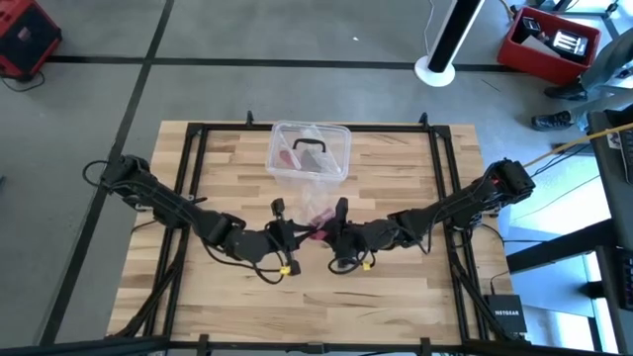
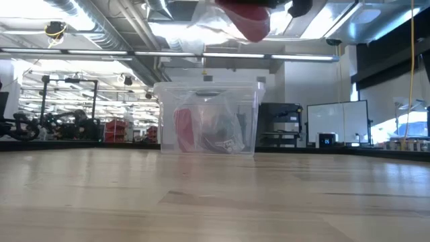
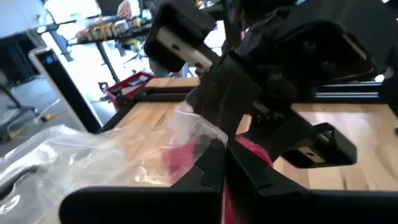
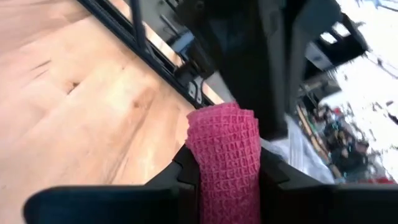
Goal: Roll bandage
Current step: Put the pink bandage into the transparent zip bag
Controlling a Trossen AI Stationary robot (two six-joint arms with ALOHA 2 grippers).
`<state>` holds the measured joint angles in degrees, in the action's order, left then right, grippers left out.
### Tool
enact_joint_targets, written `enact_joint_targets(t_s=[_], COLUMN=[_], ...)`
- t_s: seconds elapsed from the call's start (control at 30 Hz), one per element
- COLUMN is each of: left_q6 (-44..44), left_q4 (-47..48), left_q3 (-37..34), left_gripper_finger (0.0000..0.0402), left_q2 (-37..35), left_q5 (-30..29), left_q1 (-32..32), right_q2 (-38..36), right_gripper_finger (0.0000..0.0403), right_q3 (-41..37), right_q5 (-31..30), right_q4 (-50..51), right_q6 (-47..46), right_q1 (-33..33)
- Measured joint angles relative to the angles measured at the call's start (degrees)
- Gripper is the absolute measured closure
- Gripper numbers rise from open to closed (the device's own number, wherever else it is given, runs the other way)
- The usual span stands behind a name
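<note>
- Right gripper [image 4: 227, 171], at the middle of the table in the high view, has its two dark fingers closed on the bandage [image 4: 227, 155], a pink roll of waffle-textured fabric standing up between them.
- Left gripper [image 1: 294, 233] meets it head-on from the other side, fingers fully closed; the left wrist view shows a crumpled clear plastic wrapper [image 3: 81, 155] at its fingertips, though whether the fingers pinch the film cannot be told.
- Bandage shows in the high view as a small pink patch [image 1: 318, 230] in the gap between the two gripper heads, and in the low view as a red-pink lump [image 2: 248, 17] at the top edge, held clear above the table with clear film trailing beside it.
- Both dark arms reach inward from the table's left and right edges, meeting at the centre.
- Behind the grippers, toward the far edge, sits a clear plastic box [image 1: 309, 153] holding red and dark items and more crumpled film.
- Wooden table [image 1: 396, 307] of light butcher-block planks lies below, framed by black rails.
</note>
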<state>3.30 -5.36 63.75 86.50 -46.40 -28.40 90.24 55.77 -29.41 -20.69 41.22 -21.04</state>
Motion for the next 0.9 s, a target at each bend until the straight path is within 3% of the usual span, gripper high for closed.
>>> enact_joint_targets(t_s=[0.17, 0.3, 0.57, 0.67, 0.9], left_q6=[1.2, 0.6, 3.8, 5.9, 12.1], left_q4=[1.6, 0.9, -0.5, -0.6, 4.5], left_q3=[0.0, 0.0, -0.2, -0.2, -0.2], left_gripper_finger=[0.0400, 0.0400, 0.0400, 0.0400, 0.0400], left_q2=[0.0, 0.0, 0.2, 0.5, 1.2], left_q5=[-0.5, -0.5, 0.8, 4.0, 5.3], left_q1=[0.1, 0.1, 2.3, 3.8, 5.8], right_q2=[0.0, 0.0, 1.0, 1.3, 2.9], right_gripper_finger=[0.0330, 0.0330, 0.0329, 0.0293, 0.0175], right_q3=[0.3, 0.5, 0.6, 0.6, 0.5], right_q5=[-1.4, -4.0, 2.7, 1.6, 3.7], right_q4=[0.6, 7.3, 9.8, 10.7, 13.8], right_q6=[-3.4, -6.8, -18.8, -25.4, -39.6], right_q1=[0.0, 1.4, 3.1, 3.1, 3.6])
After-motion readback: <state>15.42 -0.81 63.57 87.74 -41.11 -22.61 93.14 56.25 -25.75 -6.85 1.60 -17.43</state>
